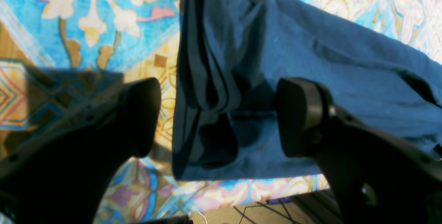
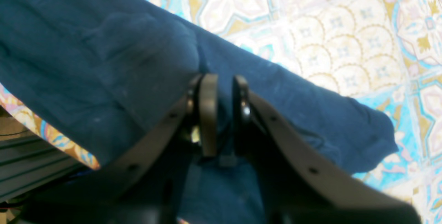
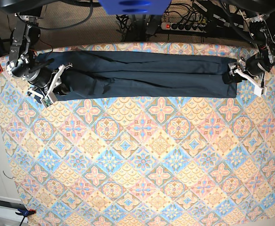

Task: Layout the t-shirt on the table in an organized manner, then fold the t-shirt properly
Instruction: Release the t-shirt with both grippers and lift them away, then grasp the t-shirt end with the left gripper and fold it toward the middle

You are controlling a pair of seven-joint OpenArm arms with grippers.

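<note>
The table [image 3: 142,179] is left bare across its near half; the t-shirt [image 3: 142,75] is stretched as a long band along the far edge, its long axis running arm to arm; one end is pinched by the right gripper [image 2: 221,113], the other straddled by the wide-spread left gripper [image 1: 217,117], nothing held.

From my console the overhead view is evenly bright and sharp; both wrist views look soft, the black end effector fingers [image 1: 141,117] blurred, casting a dark shadow left.
</note>
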